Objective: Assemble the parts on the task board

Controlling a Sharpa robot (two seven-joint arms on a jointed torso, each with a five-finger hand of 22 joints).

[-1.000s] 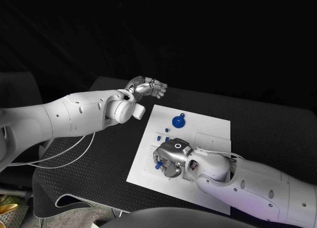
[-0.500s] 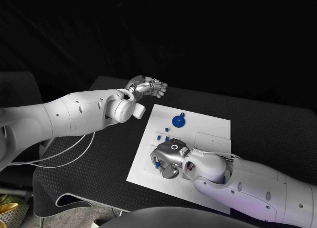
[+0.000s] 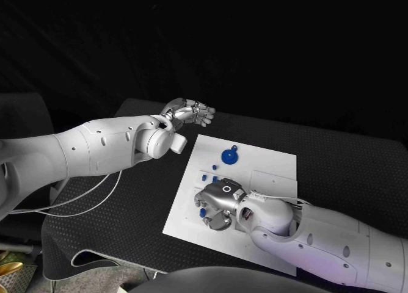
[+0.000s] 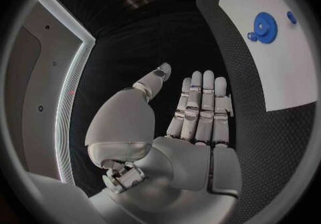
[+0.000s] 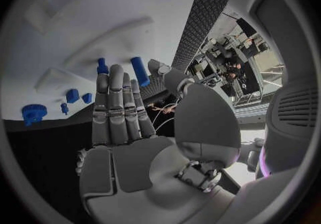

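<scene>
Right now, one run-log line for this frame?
left hand: open, off the task board | right hand: open, over the board's near-left parts | blue gear: on the board, untouched

We see a black table (image 3: pixel 345 165) with a textured mat-like top. The white task board (image 3: pixel 265 165) lies flat on it near the middle, its long sides running away from us.

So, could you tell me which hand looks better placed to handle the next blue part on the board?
Probably the right hand: it hovers over the task board beside small blue parts. The left hand hangs open beyond the board's far corner.
</scene>
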